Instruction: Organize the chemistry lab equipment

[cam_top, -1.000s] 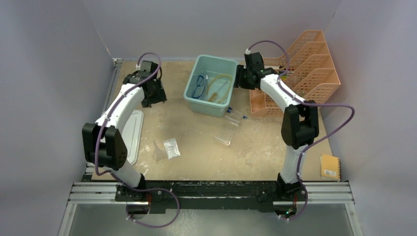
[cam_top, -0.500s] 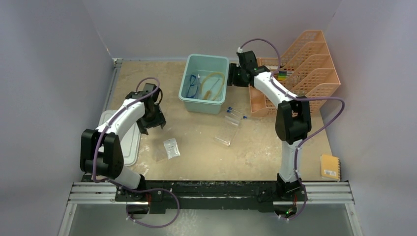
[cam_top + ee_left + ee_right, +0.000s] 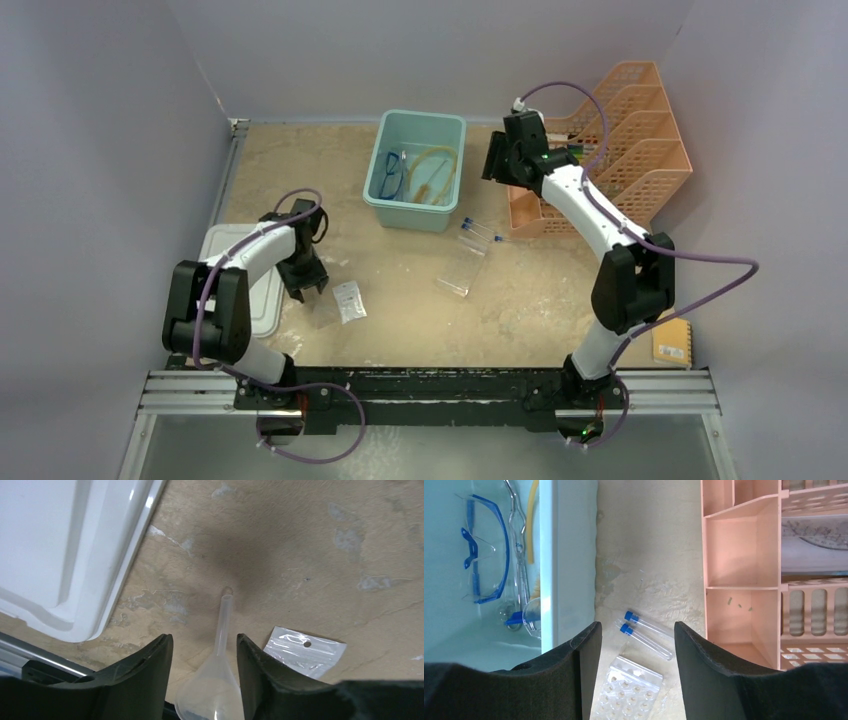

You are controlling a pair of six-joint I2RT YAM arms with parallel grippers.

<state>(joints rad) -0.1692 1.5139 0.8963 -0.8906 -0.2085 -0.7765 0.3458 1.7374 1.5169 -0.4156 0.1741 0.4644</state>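
Near edge, far right: a small yellow notebook (image 3: 671, 340) lies by the table's right edge, well apart from everything else.

Near left: the left tool (image 3: 203, 640) sits low over the table (image 3: 325, 540). Its jaws are apart and straddle a clear plastic funnel (image 3: 210, 692). The funnel lies on its side, stem pointing away from the wrist, cone back between the fingers. I see a plain gap on either side of the stem. Whether the pads touch the cone I cannot tell. A small plastic packet (image 3: 305, 650) lies flat just to the right of the funnel, apart from the tool. A white lid (image 3: 60, 555) lies flat on the other side, along the table's left edge.

Mid-table: a clear rack (image 3: 626, 692) lies flat. Just beyond it three blue-capped tubes (image 3: 646, 632) lie side by side on the bare table — not in the rack.

Farther back: a teal bin (image 3: 569, 555) stands near the middle of the far side. Inside I make out blue-framed clear goggles (image 3: 486, 560), metal tongs (image 3: 516, 545) beside them and an amber rubber tube (image 3: 530, 525).

The right tool (image 3: 637, 627) hovers above the strip of table between the bin and the orange mesh tiered tray (image 3: 739, 555). Its jaws are wide apart with nothing between them — the tubes and the rack show through the gap, down on the table. The tray stands at the far right.
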